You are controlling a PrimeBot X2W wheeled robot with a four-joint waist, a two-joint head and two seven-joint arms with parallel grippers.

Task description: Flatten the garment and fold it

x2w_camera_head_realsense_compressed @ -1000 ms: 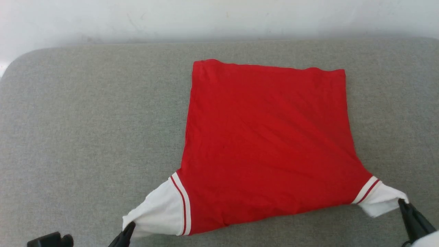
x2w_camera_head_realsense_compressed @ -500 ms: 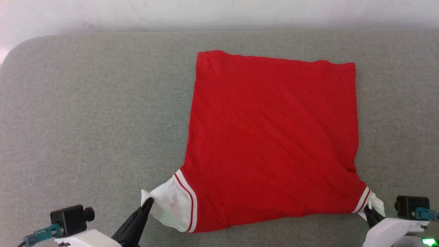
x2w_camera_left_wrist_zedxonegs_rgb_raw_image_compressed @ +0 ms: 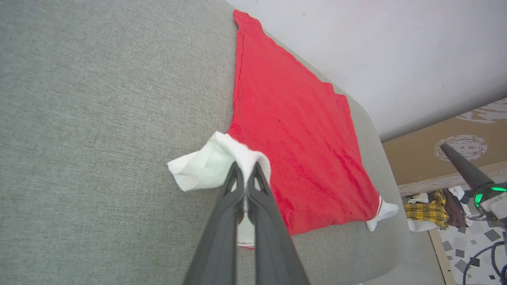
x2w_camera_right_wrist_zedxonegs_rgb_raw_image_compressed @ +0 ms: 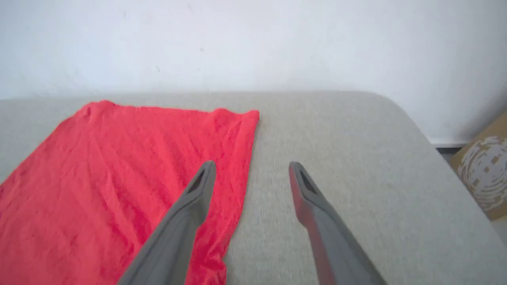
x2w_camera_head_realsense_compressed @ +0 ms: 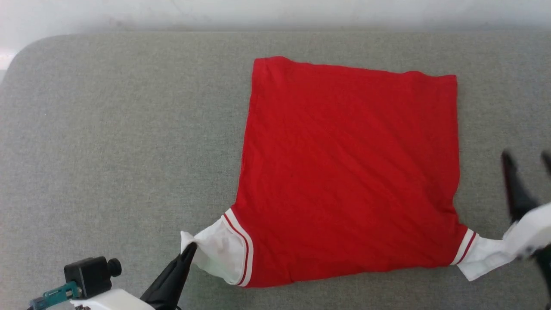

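As the left end effector (x2w_camera_head_realsense_compressed: 190,247) pinches the garment (x2w_camera_head_realsense_compressed: 348,172), right end effector (x2w_camera_right_wrist_zedxonegs_rgb_raw_image_compressed: 252,166) gapes empty

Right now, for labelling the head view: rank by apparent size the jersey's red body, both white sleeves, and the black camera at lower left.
1. red body
2. left sleeve and right sleeve: these look alike, and the right one's end meets the blurred right arm, so they are unranked
3. black camera

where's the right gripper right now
Head view, far right: the right gripper hangs open over the grey cushion, just right of the garment, beyond its white sleeve.
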